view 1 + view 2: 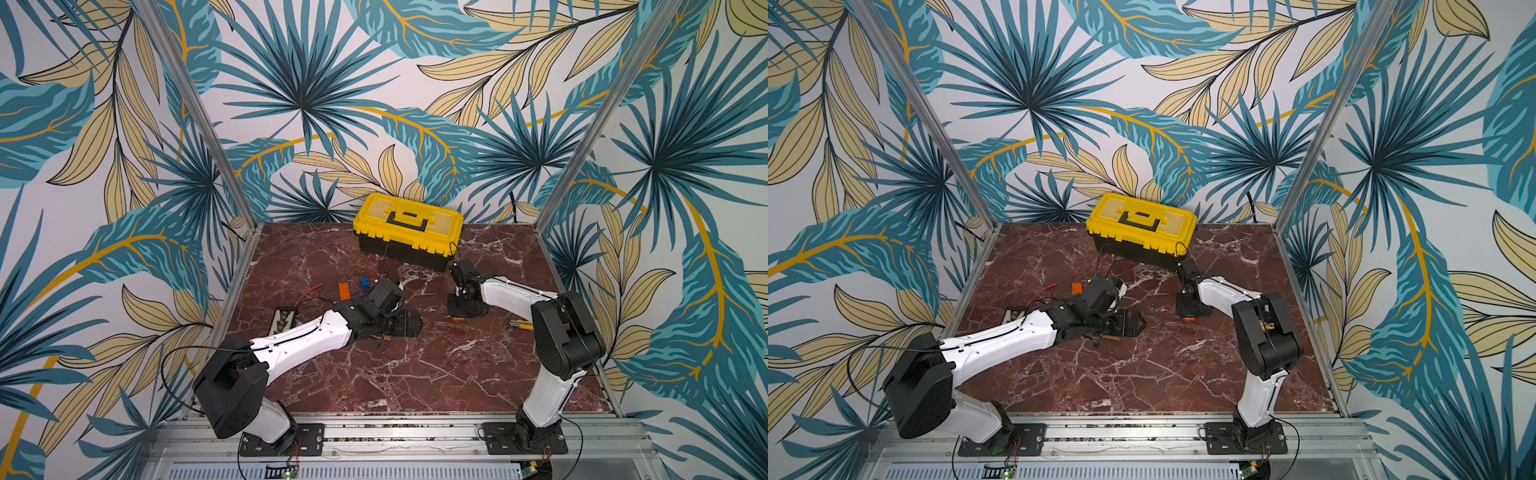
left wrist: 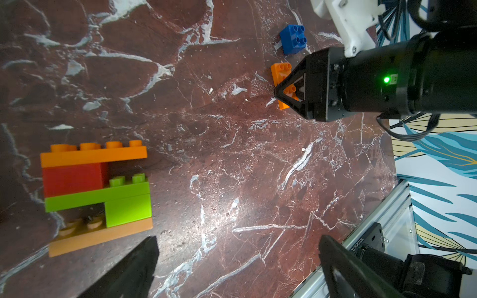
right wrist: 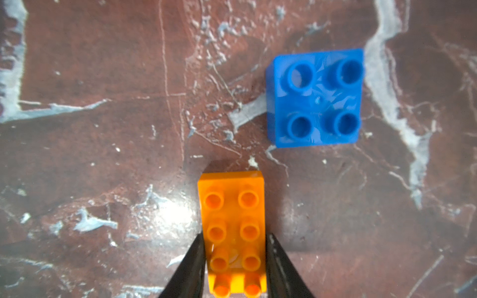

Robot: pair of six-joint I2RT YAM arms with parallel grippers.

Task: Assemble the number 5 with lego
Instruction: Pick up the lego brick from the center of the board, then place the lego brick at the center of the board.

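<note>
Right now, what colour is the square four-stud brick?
Blue brick; clearest in the right wrist view.

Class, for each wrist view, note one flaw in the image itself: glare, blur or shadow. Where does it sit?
Left wrist view: the left gripper's fingers are blurred, and the lego stack's bottom brick is partly shadowed. Right wrist view: glare whitens the marble table beside the orange brick; the right gripper's fingers are out of focus.

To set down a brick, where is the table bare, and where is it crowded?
Bare: the front of the table between both arm bases, and the back left corner beside the toolbox. Crowded: the middle, around the left tool, right tool, orange brick and blue brick.
</note>
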